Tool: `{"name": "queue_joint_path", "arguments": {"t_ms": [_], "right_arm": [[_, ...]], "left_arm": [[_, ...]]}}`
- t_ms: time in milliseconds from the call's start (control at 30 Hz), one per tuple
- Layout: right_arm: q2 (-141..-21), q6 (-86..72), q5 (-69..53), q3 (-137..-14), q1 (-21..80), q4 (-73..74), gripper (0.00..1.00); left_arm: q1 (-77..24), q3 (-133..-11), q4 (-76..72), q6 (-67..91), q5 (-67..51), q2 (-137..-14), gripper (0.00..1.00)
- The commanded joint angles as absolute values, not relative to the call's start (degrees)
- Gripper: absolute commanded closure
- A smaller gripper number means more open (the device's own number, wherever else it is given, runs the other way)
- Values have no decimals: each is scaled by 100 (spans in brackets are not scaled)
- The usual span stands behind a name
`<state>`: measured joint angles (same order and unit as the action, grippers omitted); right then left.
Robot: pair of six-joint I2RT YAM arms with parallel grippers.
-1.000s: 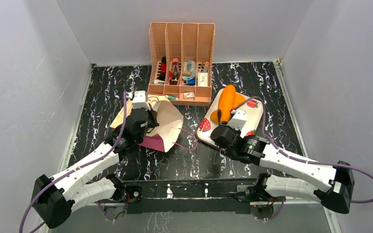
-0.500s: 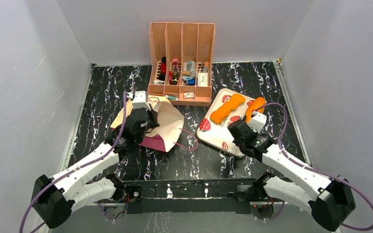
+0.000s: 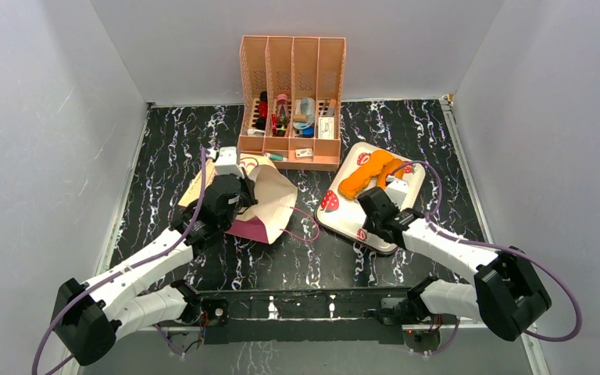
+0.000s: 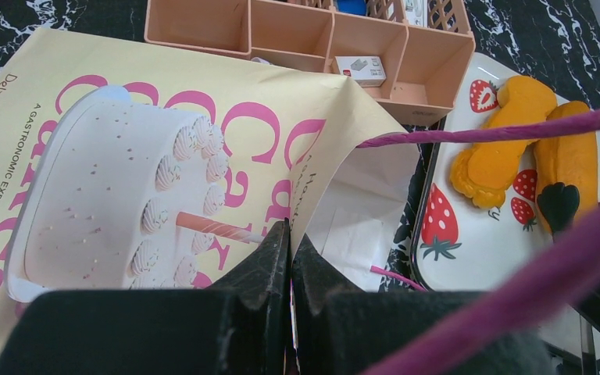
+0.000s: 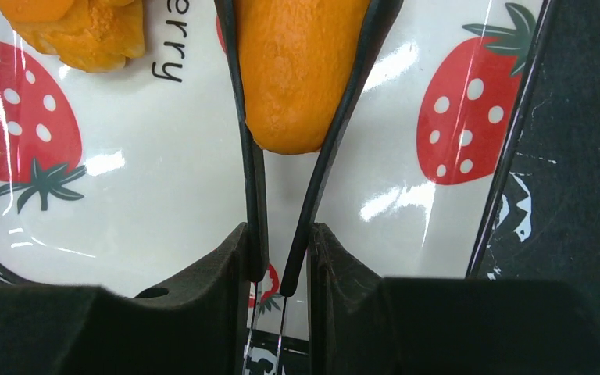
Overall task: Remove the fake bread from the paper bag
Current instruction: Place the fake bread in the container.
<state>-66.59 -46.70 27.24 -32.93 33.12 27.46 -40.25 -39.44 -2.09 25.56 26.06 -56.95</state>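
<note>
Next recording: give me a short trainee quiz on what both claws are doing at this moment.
1. True or false: the right claw grips black tongs holding an orange loaf over the strawberry tray.
2. The left claw pinches: A the edge of the paper bag, B an orange loaf, C nothing.
3. How many orange loaves are on or over the tray?
Key: 1 true. 2 A. 3 two, the held one and a lying loaf.

Loaf (image 5: 301,70) cut off at top edge, paper bag (image 3: 277,203) interior mostly hidden — organiser (image 3: 291,58) contents too small
</note>
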Motion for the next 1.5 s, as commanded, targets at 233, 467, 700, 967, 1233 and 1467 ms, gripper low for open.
{"name": "queue_joint_path", "arguments": {"t_ms": [233,467,700,967,1233,1467], "right_arm": [[-6858,-4435,2683,-3330,3025,2017,69],[-6853,-4456,2544,-3216,2993,1989,60],[-6747,-4503,2466,-3084,2997,2004,57],[-6388,-4598,2359,-2926,2997,2143,54],[-6091,-4741,2214,-2764,2996,2179,48],[-5909,-4815,2181,-2727,2997,2208,49]], "left_arm": [[-4008,-4067,-290,2593,2575,-5852,100],[-4008,-4062,-299,2614,2559,-5885,100],[-4008,-4096,-274,2619,2560,-5894,100],[-4008,-4123,-214,2612,2558,-5939,100],[-4008,-4086,-166,2654,2549,-5984,100],[-4007,-4092,-134,2672,2541,-6000,100]]}}
